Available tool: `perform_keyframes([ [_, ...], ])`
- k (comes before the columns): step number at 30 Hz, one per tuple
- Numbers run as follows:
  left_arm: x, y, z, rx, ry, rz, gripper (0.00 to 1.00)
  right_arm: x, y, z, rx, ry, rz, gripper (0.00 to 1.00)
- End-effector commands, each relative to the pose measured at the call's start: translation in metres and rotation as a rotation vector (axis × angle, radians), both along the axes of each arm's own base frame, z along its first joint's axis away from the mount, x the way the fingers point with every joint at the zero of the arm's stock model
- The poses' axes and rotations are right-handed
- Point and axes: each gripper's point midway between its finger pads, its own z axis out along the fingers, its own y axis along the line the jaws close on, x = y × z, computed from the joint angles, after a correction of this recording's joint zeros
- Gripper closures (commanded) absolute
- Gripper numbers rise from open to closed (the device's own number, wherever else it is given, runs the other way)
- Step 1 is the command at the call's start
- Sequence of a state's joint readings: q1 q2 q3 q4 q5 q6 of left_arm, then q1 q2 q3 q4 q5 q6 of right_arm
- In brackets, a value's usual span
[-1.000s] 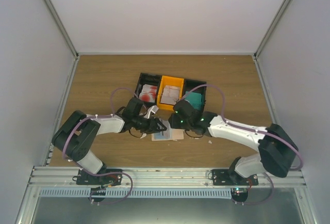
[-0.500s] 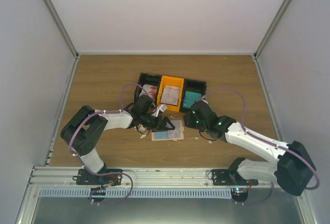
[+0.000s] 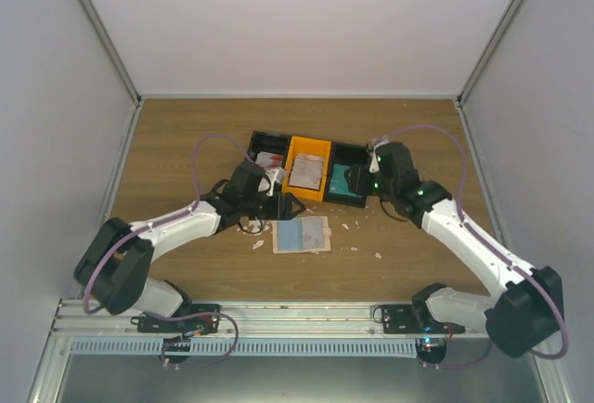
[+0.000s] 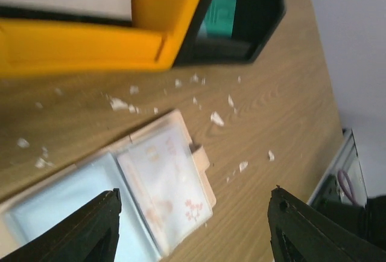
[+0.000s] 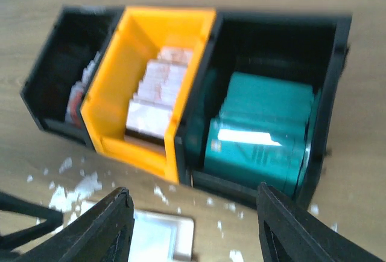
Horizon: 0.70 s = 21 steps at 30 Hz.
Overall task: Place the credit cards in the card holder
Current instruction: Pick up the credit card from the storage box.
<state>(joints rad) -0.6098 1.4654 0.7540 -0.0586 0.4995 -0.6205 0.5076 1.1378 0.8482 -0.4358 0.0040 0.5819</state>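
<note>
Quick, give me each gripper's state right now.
Left gripper: open, holding nothing.
Right gripper: open, holding nothing.

Wood-grain table [image 3: 186, 143] carries a row of three joined bins [image 3: 309, 141] at its middle: black, orange, black. Just on the near side of them, the beige card holder [image 3: 302, 234] lies flat and open on the wood. Small white scraps [image 3: 258, 243] are strewn around it and along the bins' front.
</note>
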Motion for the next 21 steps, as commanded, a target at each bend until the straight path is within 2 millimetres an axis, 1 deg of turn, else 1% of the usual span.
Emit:
perform_keyframes([
  [1,0.031,0.026,0.033,0.033,-0.179,0.172,0.32,0.027,0.0,0.012,-0.112,-0.037,0.163,0.43],
  [3,0.035,0.036,0.038,0.034,-0.216,0.215,0.32,0.035,0.002,0.003,-0.149,-0.001,0.212,0.44],
  [4,0.037,0.042,0.039,0.038,-0.228,0.237,0.33,0.038,0.002,0.002,-0.165,0.009,0.226,0.45],
  [5,0.039,0.048,0.037,0.045,-0.23,0.255,0.35,0.042,0.001,-0.002,-0.182,0.023,0.229,0.47],
  [6,0.04,0.053,0.032,0.055,-0.223,0.268,0.37,0.046,0.001,-0.011,-0.201,0.05,0.23,0.48],
  [8,0.044,0.062,0.025,0.067,-0.206,0.292,0.42,0.052,0.0,-0.022,-0.227,0.087,0.229,0.52],
  [10,0.051,0.067,0.019,0.055,-0.194,0.307,0.46,0.055,0.001,-0.035,-0.243,0.133,0.236,0.57],
  [12,0.053,0.071,0.013,0.042,-0.17,0.308,0.47,0.057,-0.001,-0.048,-0.267,0.173,0.223,0.63],
  [14,0.055,0.074,0.005,0.044,-0.151,0.311,0.47,0.061,-0.005,-0.059,-0.3,0.203,0.211,0.66],
  [19,0.059,0.079,-0.006,0.034,-0.119,0.31,0.46,0.069,-0.007,-0.085,-0.363,0.272,0.233,0.67],
  [21,0.062,0.08,-0.006,0.03,-0.117,0.321,0.46,0.073,-0.003,-0.089,-0.368,0.28,0.251,0.67],
])
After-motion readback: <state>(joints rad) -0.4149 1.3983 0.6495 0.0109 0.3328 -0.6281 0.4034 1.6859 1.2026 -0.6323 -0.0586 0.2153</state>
